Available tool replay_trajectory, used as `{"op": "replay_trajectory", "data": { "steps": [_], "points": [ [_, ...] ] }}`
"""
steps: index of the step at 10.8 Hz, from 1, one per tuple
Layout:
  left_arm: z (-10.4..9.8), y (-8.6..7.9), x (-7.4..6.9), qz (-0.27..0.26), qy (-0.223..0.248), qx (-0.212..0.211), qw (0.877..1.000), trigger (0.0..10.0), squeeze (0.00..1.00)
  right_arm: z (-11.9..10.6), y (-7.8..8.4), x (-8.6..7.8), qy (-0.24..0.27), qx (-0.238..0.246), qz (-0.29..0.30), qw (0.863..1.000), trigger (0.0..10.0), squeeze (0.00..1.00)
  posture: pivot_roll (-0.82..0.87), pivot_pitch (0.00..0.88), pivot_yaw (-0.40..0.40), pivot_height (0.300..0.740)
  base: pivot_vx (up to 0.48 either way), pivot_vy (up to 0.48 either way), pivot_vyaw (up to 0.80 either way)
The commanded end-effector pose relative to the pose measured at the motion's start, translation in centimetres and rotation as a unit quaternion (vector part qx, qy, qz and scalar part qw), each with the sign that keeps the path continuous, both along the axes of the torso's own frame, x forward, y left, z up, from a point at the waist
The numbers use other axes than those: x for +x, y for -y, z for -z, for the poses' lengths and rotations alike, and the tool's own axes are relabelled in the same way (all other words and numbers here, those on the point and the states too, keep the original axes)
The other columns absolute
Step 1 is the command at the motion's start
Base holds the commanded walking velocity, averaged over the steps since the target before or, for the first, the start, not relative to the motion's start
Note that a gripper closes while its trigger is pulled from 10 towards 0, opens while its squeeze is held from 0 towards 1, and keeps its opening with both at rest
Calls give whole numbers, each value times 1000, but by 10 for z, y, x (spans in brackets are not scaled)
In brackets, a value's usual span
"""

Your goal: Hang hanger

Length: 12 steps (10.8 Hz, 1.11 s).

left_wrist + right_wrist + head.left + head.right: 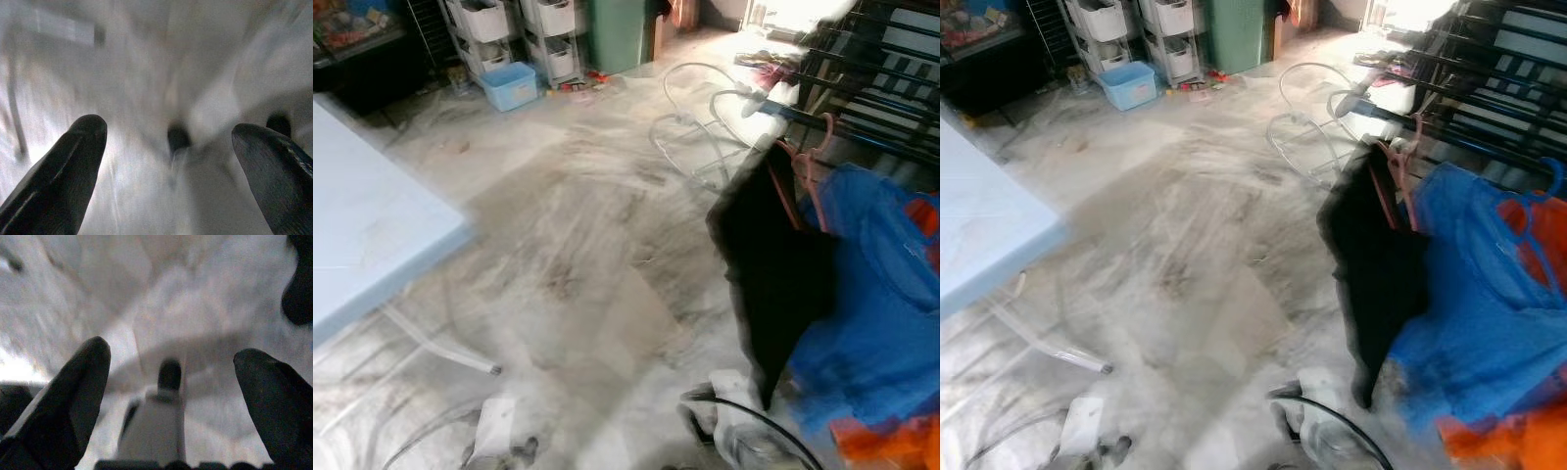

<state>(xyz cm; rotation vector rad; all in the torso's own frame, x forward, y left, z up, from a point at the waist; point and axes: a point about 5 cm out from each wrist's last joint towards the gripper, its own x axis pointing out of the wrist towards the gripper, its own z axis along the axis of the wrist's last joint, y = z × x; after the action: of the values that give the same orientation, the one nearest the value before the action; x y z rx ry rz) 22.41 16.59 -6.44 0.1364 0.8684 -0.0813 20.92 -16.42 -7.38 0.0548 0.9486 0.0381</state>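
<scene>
While both arms hang low, the left one moving, the pink hanger [803, 162] sits up on the robot's right, its hook on a rail of the dark drying rack [881, 73], carrying a black garment [773, 269] that drapes straight down, so the long axis of the load is vertical. A blue garment [881, 304] with orange parts hangs just beside it, further right. Judging by side alone, the right arm is the nearer one; the hanger lies forward, up and right of it, well apart from either gripper. Left gripper [168, 161] has its fingers spread wide over blurred pale floor, nothing between them. Right gripper [171, 391] is likewise spread and empty, pointing down at the marbled floor [578, 245]. Head views give the rack, hanger and clothes, plus a light blue table [362, 225] on the left and white tubing [690, 127] lying on the floor near the rack; the wrist views give finger state, which the head views cannot. Everything is motion-blurred, so whether the hook is fully seated on the rail is unclear.
</scene>
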Motion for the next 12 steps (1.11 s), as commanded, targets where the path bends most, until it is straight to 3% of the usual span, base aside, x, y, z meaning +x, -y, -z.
{"op": "replay_trajectory", "data": {
  "steps": [1,4,6,7,9,10,11,12],
  "points": [
    [-5,-2,7,18,15,13,1000,10000,0,4,-5,-7,-16,13,13,1000,10000,0,-121,12,85,740,0,0,0],
    [-6,-2,9,10,17,12,1000,10000,0,2,-2,-4,-6,13,20,1000,10000,0,-122,11,87,740,0,0,0],
    [-10,-2,15,-19,24,-19,999,10000,0,-4,3,7,18,15,41,999,10000,0,-124,13,79,740,0,0,0],
    [-18,0,26,-14,48,-39,998,10000,0,-17,1,27,59,23,23,998,10000,0,-128,18,74,740,0,0,0],
    [-57,0,70,30,138,-47,989,10000,0,-65,0,84,173,37,-1,984,10000,0,-118,25,55,740,0,0,0],
    [-90,-2,99,46,196,-53,978,10000,0,-97,-1,113,234,45,-21,971,10000,0,-108,24,43,740,0,0,0],
    [-122,0,120,94,254,-75,960,10000,0,-125,0,133,289,48,-40,955,10000,0,-104,26,34,740,0,0,0],
    [-144,1,128,121,317,-62,939,10000,0,-136,2,139,310,55,-59,947,10000,0,-94,31,27,740,0,0,0]
  ]
}}
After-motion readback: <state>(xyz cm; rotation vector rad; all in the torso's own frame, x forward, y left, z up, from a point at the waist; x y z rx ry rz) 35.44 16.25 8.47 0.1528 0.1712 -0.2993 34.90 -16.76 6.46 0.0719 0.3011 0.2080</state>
